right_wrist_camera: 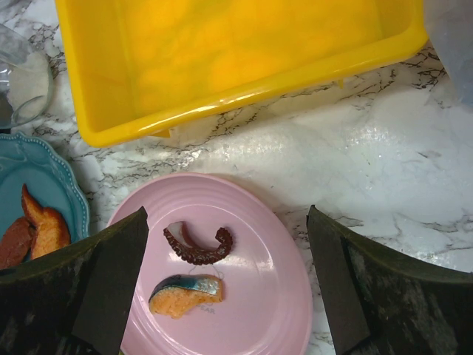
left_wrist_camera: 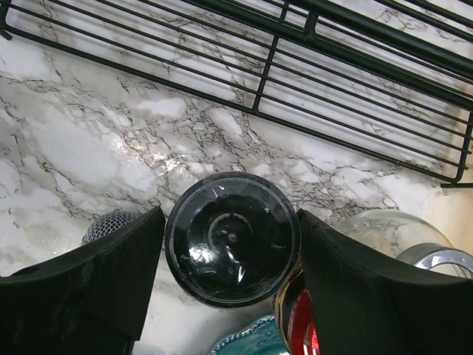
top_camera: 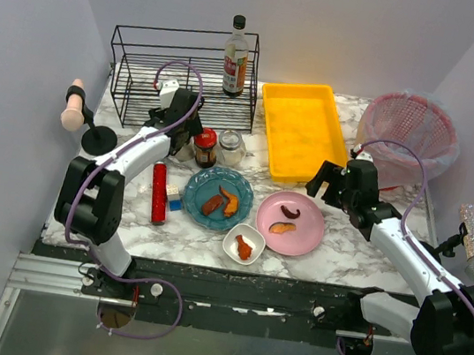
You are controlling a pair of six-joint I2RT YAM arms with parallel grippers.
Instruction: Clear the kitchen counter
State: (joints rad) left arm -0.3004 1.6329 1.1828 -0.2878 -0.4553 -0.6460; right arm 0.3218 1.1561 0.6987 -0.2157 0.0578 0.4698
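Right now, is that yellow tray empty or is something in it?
Empty. The yellow tray shows only bare yellow floor from above, and the right wrist view shows the same over the part it sees.

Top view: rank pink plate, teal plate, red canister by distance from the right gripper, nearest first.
1. Pink plate: just near-left of the right gripper, partly under its open fingers.
2. Teal plate: further left, mid-table, beyond the pink plate.
3. Red canister: farthest, lying on the left side beside the left arm.
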